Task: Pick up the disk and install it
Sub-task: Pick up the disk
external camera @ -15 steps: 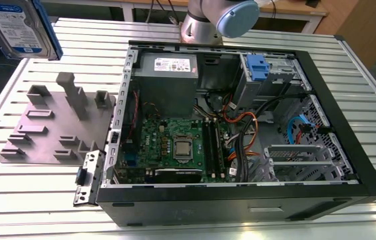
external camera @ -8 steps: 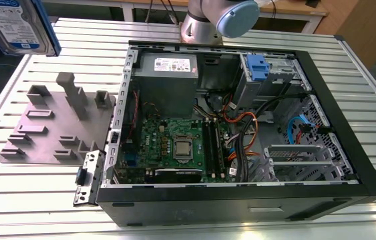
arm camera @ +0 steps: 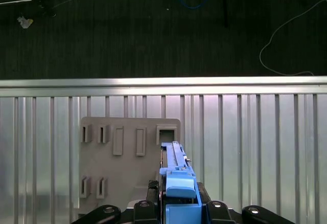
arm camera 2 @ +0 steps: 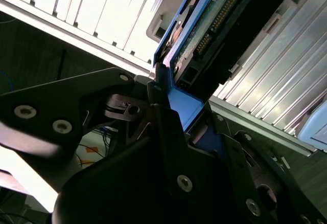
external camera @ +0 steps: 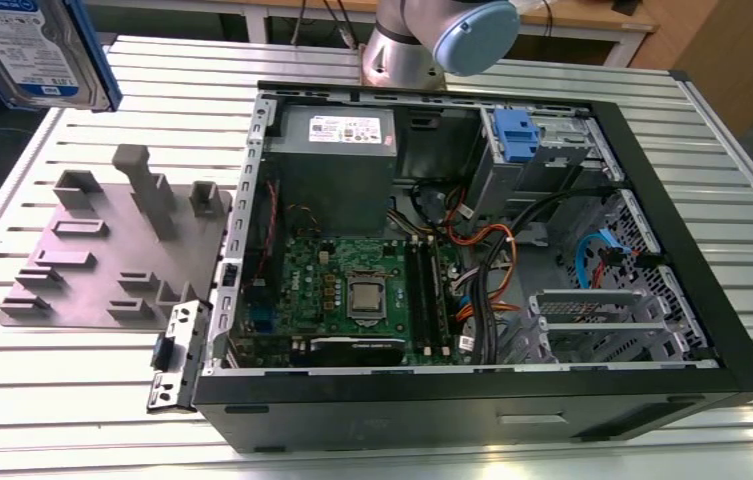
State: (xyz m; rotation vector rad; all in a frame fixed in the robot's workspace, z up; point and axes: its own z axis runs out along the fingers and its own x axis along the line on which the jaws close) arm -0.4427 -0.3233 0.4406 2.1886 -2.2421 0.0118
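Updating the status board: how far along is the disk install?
Done: pick-up. The disk is in the air over the grey fixture. In hand: the gripper is shut on its blue rail. Left: install. The disk is outside the case, at the exterior view's left.

Blue-railed silver disk (external camera: 23, 50), grey fixture plate (external camera: 93, 288), black computer case (external camera: 483, 405)

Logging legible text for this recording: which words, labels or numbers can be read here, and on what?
Blue-and-white label on the disk: printed, too small to read.
White sticker on the power supply: printed, too blurred to read.
Motherboard: markings too small to read.
No text can be quoted.
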